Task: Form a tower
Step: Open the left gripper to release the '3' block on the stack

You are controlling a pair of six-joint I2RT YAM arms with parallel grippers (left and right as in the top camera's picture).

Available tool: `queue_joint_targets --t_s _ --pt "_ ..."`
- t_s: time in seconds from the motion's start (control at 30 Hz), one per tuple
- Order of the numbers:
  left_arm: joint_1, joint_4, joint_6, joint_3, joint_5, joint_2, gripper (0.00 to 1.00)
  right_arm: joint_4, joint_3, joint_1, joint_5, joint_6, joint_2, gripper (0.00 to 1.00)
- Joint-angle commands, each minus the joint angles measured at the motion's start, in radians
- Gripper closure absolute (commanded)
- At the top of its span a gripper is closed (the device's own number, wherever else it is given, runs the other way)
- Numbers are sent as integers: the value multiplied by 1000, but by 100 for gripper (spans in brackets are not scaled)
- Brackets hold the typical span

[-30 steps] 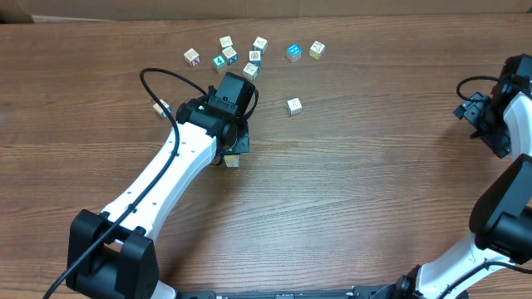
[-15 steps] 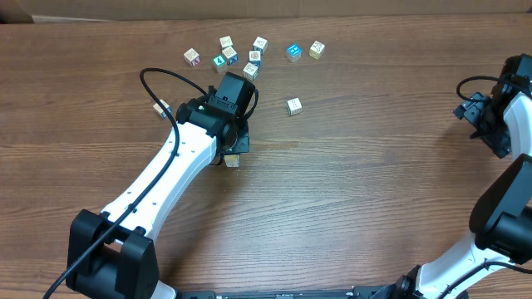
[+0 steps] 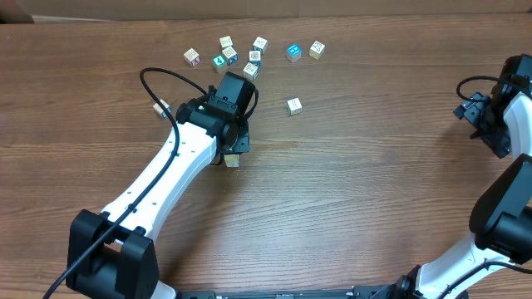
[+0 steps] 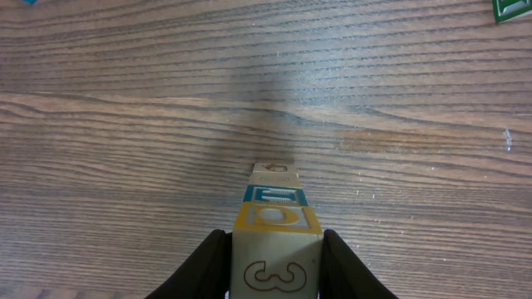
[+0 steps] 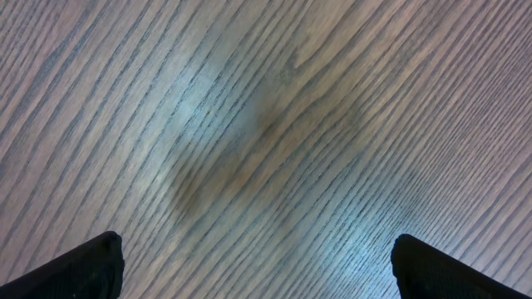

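Left wrist view: the tower [image 4: 274,218] sits lower centre, a few cubes high, with the left gripper [image 4: 276,267] hugging its top (can't tell if clamped or letting go), the right gripper [image 5: 258,257] gaping empty, and plenty of loose cubes [image 3: 249,54] unstacked in the overhead's upper middle.

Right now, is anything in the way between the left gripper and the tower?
Nothing visible. The left gripper is right at the tower: its fingers sit on either side of the top block, with nothing between. The loose cubes lie apart on the table.
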Motion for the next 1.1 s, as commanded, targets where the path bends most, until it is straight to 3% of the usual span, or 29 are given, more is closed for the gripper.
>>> queue_joint_targets --t_s 0.0,1.07 --pt "0 0 12 -5 -9 10 71 5 19 -4 6 -4 -26 0" --pt "-1 -5 12 -5 -6 11 67 5 19 -4 6 -4 -26 0"
